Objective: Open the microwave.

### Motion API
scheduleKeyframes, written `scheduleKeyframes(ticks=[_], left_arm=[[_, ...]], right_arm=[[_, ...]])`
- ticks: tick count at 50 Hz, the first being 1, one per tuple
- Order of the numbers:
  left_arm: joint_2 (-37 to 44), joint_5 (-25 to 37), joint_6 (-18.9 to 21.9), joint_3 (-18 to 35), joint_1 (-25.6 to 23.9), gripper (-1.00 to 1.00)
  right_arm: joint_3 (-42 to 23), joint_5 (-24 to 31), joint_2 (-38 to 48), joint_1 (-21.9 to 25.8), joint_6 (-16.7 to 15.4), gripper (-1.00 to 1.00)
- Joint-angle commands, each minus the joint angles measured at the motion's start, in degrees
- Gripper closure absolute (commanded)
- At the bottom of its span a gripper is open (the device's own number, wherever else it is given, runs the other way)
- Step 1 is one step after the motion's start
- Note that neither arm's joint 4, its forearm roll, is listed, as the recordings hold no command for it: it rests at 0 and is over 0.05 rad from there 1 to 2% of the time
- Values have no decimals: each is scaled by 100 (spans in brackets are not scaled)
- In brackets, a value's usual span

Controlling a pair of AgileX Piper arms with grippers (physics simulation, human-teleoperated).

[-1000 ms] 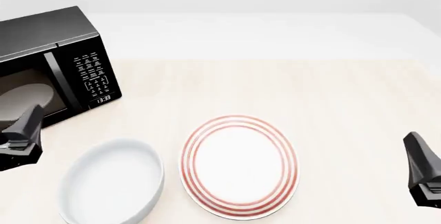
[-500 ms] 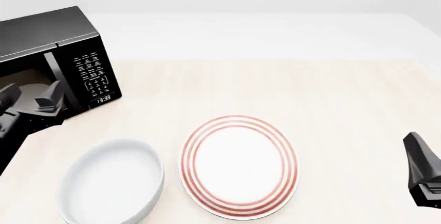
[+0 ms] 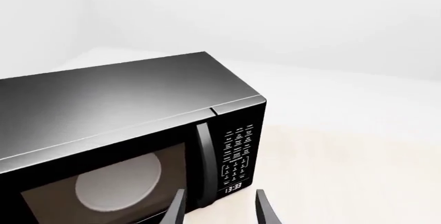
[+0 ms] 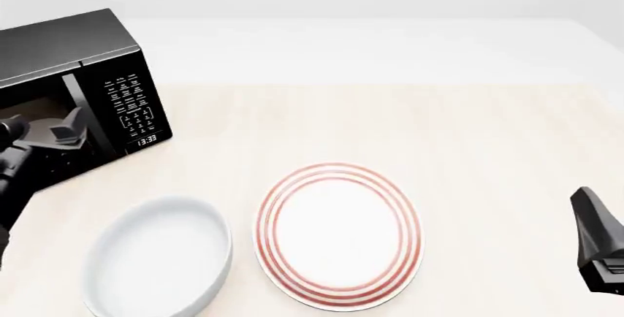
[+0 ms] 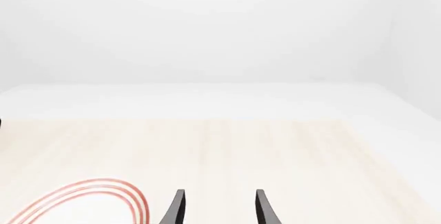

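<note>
While its door remains closed, the large black boxy microwave [image 4: 78, 87] sits at the pale wooden worktop's [image 4: 410, 127] far left; left gripper [image 3: 219, 208] fingers spread before its handle, right gripper [image 5: 218, 208] spread too.

Both arms [image 4: 25, 160] are matte black, ending in slim, tapered, pointed jaws.
</note>
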State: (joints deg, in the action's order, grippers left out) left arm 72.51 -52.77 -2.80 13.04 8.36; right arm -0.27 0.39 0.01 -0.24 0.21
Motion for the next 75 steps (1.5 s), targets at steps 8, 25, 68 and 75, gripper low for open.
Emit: scheduleKeyframes(ticks=[8,25,68,75], left_arm=[[797,-339,-43,250,140,-100],[1596,-652,-174,615,206,-100],[2870,-772,-345,1391,67,-100],[3003,-739,-361,1514,79,-100]], right_arm=[[0,0,0,0,1,-100],[0,0,0,-1,0,-100],[0,1,0,0,0,-100],[0,0,0,0,0,-100]])
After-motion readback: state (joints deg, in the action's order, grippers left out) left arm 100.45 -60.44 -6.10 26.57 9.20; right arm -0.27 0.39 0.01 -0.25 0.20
